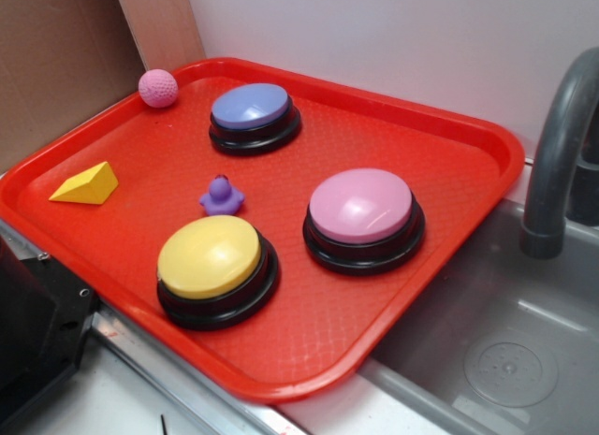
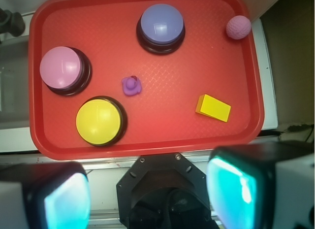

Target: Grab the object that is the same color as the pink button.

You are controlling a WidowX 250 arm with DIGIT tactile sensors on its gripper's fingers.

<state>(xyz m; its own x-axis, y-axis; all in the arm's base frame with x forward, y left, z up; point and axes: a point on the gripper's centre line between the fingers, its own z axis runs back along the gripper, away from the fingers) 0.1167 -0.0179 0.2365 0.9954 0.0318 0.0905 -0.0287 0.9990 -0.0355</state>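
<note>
The pink ball is tucked in the red tray's 1 o'clock corner, against the rim. The blue-purple button stands at its 9 o'clock, well apart; bare tray lies toward 6 o'clock.

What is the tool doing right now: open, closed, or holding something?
Tool: open, fingers spread wide, holding nothing; it hangs above the tray's near edge, well away from the pink ball.

On the red tray we see a purple duck mid-tray, with blue-purple button, yellow button and yellow wedge around it.
</note>
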